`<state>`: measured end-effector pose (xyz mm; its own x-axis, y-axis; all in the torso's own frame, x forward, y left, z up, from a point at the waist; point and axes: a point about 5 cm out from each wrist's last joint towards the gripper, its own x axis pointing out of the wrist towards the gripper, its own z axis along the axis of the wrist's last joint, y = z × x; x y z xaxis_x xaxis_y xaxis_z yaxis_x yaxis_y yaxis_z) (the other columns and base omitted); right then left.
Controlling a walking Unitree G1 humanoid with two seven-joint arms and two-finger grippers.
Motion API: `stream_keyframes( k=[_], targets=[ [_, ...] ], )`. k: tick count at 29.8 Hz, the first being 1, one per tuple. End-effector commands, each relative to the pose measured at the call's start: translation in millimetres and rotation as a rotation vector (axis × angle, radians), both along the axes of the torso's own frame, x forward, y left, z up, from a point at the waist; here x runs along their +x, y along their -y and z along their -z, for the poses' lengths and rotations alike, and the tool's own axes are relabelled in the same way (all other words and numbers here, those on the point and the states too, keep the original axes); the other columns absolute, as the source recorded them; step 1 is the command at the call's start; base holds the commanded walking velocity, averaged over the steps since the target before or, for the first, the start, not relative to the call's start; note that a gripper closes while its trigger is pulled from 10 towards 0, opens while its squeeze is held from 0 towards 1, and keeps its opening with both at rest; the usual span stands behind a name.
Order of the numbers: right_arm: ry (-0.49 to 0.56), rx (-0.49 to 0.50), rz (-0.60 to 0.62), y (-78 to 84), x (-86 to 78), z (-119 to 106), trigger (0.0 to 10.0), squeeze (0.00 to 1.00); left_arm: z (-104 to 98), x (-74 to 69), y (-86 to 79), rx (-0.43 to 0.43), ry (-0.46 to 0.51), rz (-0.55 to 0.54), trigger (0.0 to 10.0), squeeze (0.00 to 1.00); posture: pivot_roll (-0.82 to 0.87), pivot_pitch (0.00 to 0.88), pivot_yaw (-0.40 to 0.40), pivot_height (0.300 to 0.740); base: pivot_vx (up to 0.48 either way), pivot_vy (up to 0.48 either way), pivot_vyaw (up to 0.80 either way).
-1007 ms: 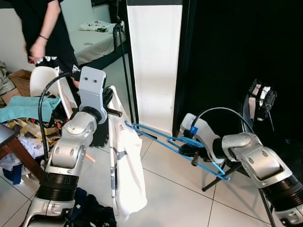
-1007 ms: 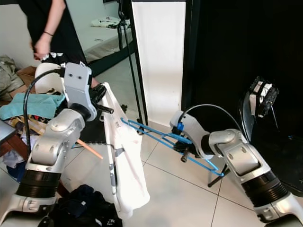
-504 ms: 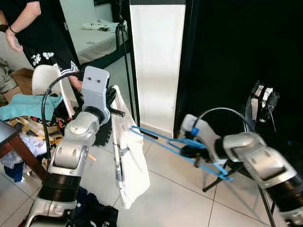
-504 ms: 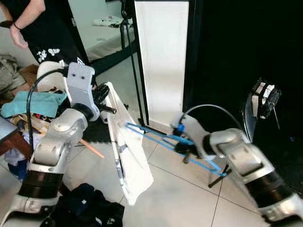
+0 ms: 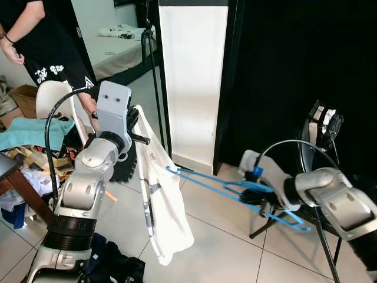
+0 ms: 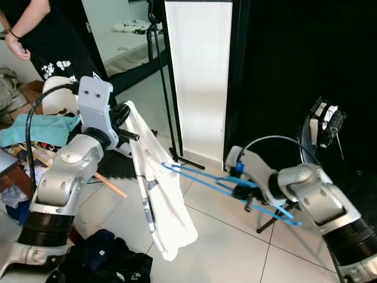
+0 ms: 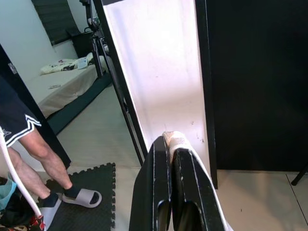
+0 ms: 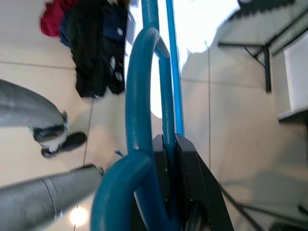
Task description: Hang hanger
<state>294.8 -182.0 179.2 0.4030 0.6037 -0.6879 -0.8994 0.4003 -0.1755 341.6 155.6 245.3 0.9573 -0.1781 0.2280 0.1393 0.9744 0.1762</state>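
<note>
One blue hanger (image 5: 235, 190) sits mid-air at roughly 5 o'clock in the head views, running from the right end effector (image 5: 254, 194) toward the white garment (image 5: 165, 197). Its far tip sits at the cloth, whether hooked inside cannot tell. Right end effector fingers (image 8: 185, 168) are pressed together on the hanger's bar, with the blue hook curling past them in the right wrist view. Left end effector (image 7: 169, 159) is up at 10 o'clock, fingers pinching the top edge of the white garment, which drapes down from there toward the floor.

Cardboard box (image 5: 23, 97) at 9 o'clock, contents hard to make out. Heap of mixed clothes (image 5: 29, 153) beside it with a teal cloth (image 5: 26, 132) on top. Dark clothes (image 6: 109, 259) lie on the floor at 7 o'clock.

Floor (image 5: 218, 247) is pale tile. White panel (image 5: 191, 76) stands at 12 o'clock with a tripod stand (image 5: 154, 82) just left of it, black backdrop (image 5: 294, 65) at 2 o'clock. Bed (image 5: 118, 50) shows through the doorway at 11 o'clock. White chair (image 5: 50, 97) is near the left arm.

Person (image 5: 44, 41) in black stands at 10 o'clock, cut off at the frame top. Dark folding stand (image 5: 324, 127) at 3 o'clock, detail unclear.
</note>
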Motion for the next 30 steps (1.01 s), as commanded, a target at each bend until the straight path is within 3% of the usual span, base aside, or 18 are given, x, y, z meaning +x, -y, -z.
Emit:
stream_keyframes(
  k=[1, 17, 30],
  targets=[
    [0.011, 0.009, -0.016, -8.2, 1.3, -1.3, 10.0, 0.00, -7.8, -1.7, 1.7, -0.002, 0.043, 0.004, 10.0, 0.00, -0.14, 0.000, 0.022, 0.736, 0.000, 0.000, 0.00],
    [0.053, 0.028, 0.025, -15.5, 12.4, -5.1, 10.0, 0.00, -7.3, -4.3, 6.0, -0.006, 0.043, 0.020, 10.0, 0.00, -0.13, 0.000, 0.013, 0.736, 0.000, 0.000, 0.00],
    [0.068, 0.017, 0.095, -3.5, 17.7, -5.9, 10.0, 0.00, -7.0, -4.9, 3.6, 0.002, 0.044, 0.019, 10.0, 0.00, -0.13, 0.000, 0.009, 0.736, 0.000, 0.000, 0.00]
  ],
)
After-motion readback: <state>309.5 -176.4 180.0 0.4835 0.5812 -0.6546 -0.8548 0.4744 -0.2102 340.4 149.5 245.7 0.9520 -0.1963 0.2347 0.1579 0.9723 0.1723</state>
